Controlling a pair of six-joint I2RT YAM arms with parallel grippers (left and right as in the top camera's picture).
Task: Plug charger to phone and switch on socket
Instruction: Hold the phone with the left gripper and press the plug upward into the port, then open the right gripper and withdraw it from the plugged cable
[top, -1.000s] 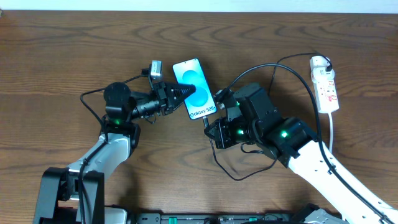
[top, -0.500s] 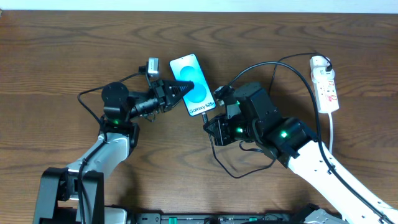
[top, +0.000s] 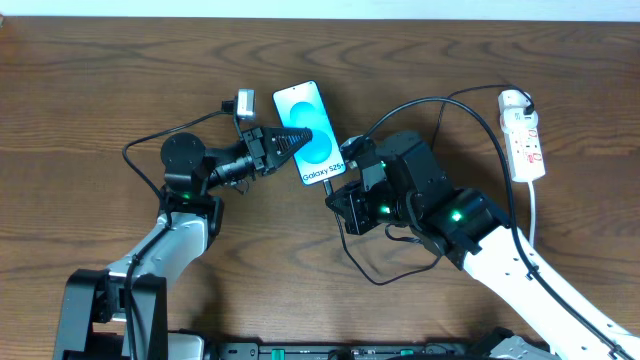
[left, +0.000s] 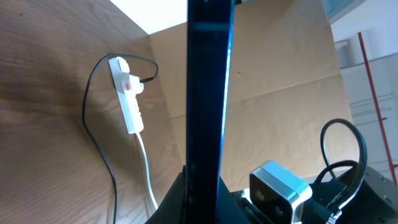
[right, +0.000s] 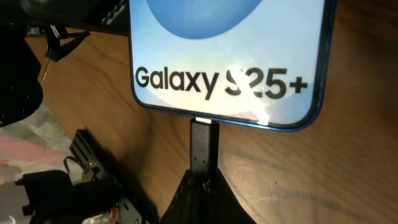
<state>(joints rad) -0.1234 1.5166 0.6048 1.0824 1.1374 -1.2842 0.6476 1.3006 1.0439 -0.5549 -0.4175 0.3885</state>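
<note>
Finds the phone (top: 311, 134) near the middle of the surface (top: 100, 80), pinched across screen and back by the closed left claw (top: 296, 140); it is lifted clear. Finds the right claw (right: 199, 186) closed on the charger (right: 203, 146) at its connector, tip touching the port in the phone's near edge. Judges it not fully seated, given a bright sliver at the joint. Recommends keeping the connector square to that edge, pushing straight along the phone's length, bracing with the left claw and avoiding any sideways load. Places the socket (top: 525, 135) far right, well apart, with no claw near it. Against one second ago, records the phone shifted slightly left and farther away, with the right claw following.
</note>
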